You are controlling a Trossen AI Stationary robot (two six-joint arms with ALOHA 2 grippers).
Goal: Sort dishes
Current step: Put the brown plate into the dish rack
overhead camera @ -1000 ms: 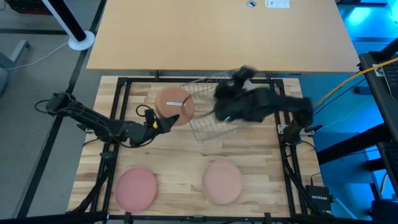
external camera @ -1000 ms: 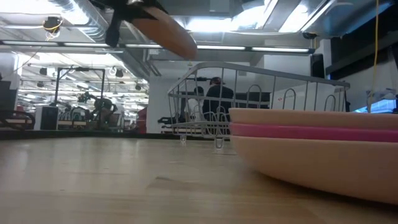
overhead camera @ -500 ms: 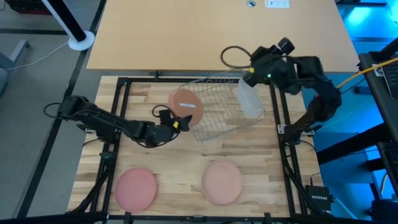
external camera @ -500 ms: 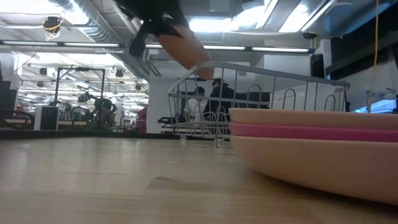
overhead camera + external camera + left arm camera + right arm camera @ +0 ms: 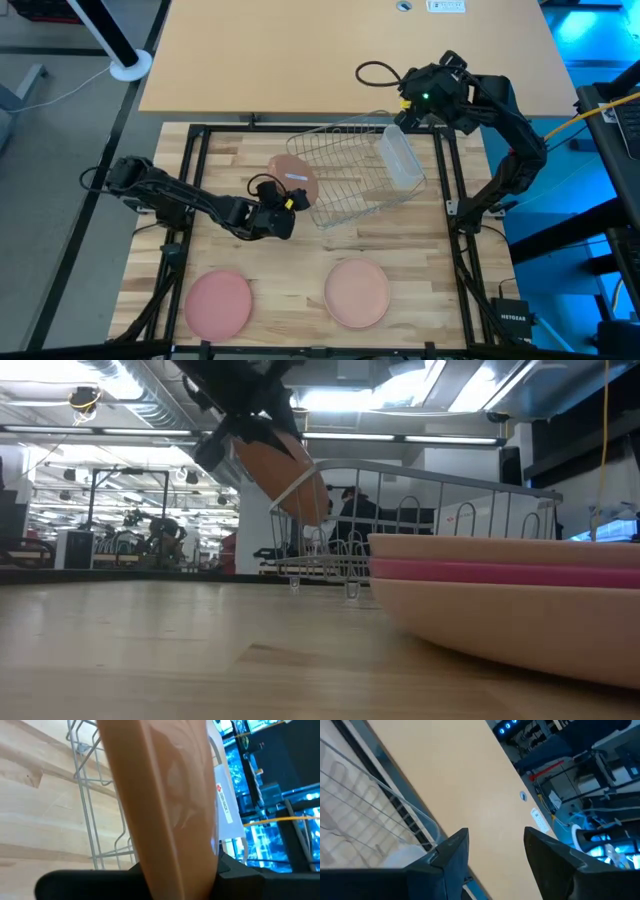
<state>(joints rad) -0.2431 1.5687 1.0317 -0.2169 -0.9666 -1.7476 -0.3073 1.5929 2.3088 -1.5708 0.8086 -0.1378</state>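
Pale butcher-block wooden table (image 5: 290, 270), planks smooth with a faint satin sheen. Silver wire metal rack (image 5: 350, 180), thin and shiny. Tan-brown round plastic plate (image 5: 165, 805), smooth, softly glossy. Magenta-pink plastic plate (image 5: 219, 303) and pale peach plastic plate (image 5: 357, 292) look matt. Clear plastic cup (image 5: 399, 160), possibly slightly frosted.

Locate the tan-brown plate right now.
High view: the tan-brown plate is held tilted in the left gripper, above the table at the left end of the wire rack.
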